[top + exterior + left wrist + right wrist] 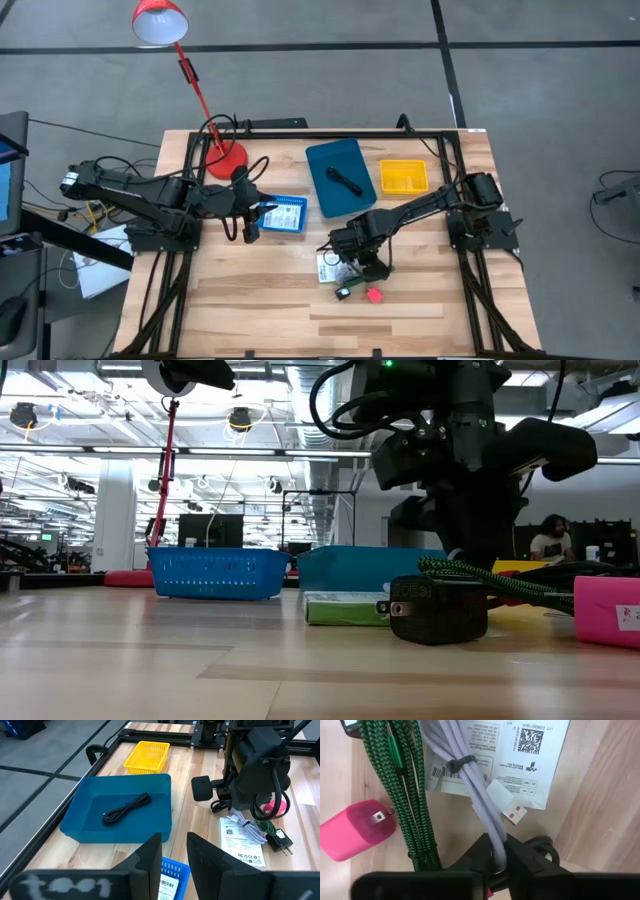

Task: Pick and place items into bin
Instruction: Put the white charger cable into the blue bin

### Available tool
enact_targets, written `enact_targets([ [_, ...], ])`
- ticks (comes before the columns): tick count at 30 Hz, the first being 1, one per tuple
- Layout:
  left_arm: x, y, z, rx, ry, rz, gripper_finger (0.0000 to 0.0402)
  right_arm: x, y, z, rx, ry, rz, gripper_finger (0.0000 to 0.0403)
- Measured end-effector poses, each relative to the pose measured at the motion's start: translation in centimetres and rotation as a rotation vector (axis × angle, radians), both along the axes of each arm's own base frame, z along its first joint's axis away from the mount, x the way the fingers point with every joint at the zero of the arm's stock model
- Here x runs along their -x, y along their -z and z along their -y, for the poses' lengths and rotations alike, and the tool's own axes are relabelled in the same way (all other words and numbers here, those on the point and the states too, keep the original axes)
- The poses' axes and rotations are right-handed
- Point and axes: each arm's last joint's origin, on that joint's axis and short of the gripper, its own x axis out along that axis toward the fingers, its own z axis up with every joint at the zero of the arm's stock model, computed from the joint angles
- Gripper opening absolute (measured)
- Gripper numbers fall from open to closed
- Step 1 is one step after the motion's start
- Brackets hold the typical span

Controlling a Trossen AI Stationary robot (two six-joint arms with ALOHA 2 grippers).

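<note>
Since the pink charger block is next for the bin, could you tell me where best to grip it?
Grip the pink charger block across its flat sides from above. The prongs stick out of one end and the green braided cable lies against that end, so the claw should close clear of both.

White packet [241,843], FCC and CE marks

This was a robotics lab or workshop set in a large open industrial hall. In the low view, exposed ceiling ducts [300,420] and rows of strip lights ran across the top of the frame, with monitors [210,530] at centre left and a person [550,540] seated at the right edge. From above, a wooden counter [250,300] with a black metal frame [330,131] stood on grey floor [560,60] marked with dark lines, and a red desk lamp [165,25] leaned in from the upper left.
</note>
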Motion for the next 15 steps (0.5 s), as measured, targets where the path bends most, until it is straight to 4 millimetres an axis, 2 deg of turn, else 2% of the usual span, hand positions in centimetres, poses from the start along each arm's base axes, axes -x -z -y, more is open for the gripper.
enact_targets([
  [5, 0.0, 0.0, 0.0, 0.0, 0.0, 0.0, 0.008, -0.2, -0.6, -0.1, 0.0, -0.006, 0.003, 0.0013],
  [11, 0.0, 0.0, 0.0, 0.001, 0.0, 0.0, 0.008, -0.5, -1.8, -0.2, 0.008, -0.011, -0.014, 0.0031],
  [15, 0.0, 0.0, 0.0, 0.001, 0.0, 0.0, 0.008, -0.6, -3.2, -0.1, 0.051, -0.039, -0.033, 0.0022],
])
